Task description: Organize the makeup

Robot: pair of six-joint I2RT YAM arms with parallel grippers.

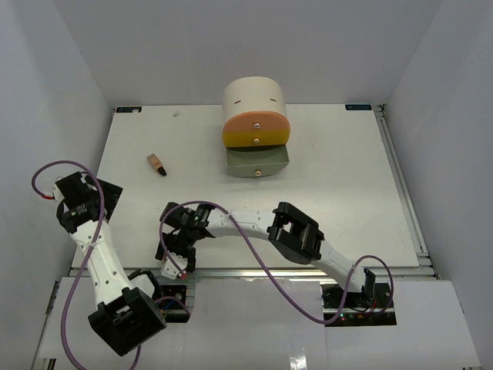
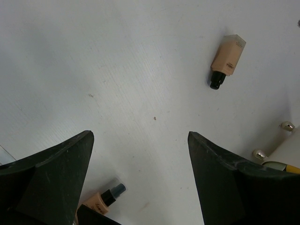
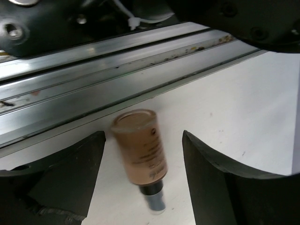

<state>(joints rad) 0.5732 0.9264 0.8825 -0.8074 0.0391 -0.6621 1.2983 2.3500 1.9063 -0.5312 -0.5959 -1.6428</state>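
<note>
A tan bottle (image 1: 157, 164) with a dark cap lies on the white table at the left; it also shows in the left wrist view (image 2: 227, 61). My left gripper (image 1: 96, 196) (image 2: 140, 136) is open and empty above bare table, well short of that bottle. A second tan bottle (image 3: 140, 150) with a black collar and a grey cap lies by the front rail, slightly blurred, between the open fingers of my right gripper (image 1: 179, 245) (image 3: 143, 136), untouched. A similar bottle (image 2: 101, 201) shows low in the left wrist view, half hidden. No compacts or pots are in view.
The cream cylindrical drawer unit (image 1: 254, 96) stands at the back centre with its lowest drawer (image 1: 258, 163) pulled open; its knobs (image 2: 286, 125) show in the left wrist view. A metal rail (image 3: 93, 61) runs along the near edge. A small white speck (image 1: 176, 113) lies at the back.
</note>
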